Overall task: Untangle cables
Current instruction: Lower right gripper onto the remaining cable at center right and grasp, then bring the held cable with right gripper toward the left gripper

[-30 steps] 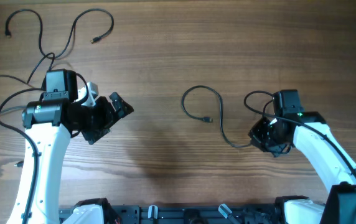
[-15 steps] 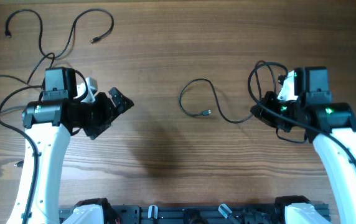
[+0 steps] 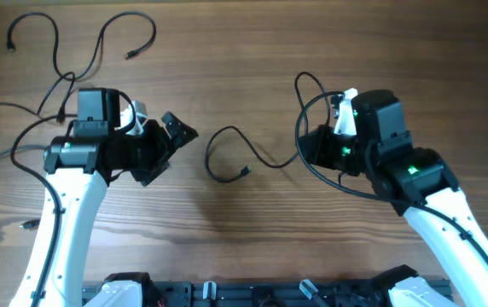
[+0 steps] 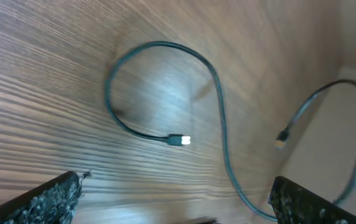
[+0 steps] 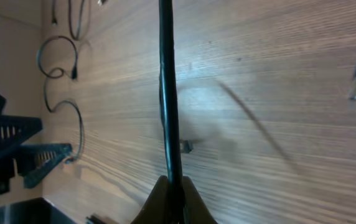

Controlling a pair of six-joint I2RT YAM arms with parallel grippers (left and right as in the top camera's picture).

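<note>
One thin black cable lies as a loop on the wooden table's middle, its plug end inside the loop. My right gripper is shut on this cable's right part and holds it above the table. In the right wrist view the cable runs straight up from the shut fingers. My left gripper is open and empty just left of the loop. The left wrist view shows the loop, its plug and both fingertips wide apart. More cables lie at the far left.
Thick black robot wires run by the left arm base. A second plug end hangs near the right gripper. The left arm shows at the left edge of the right wrist view.
My right gripper has moved left and up with the cable, dragging the loop leftwards towards the table's middle. My left arm has shifted slightly right; its gripper stays open.
</note>
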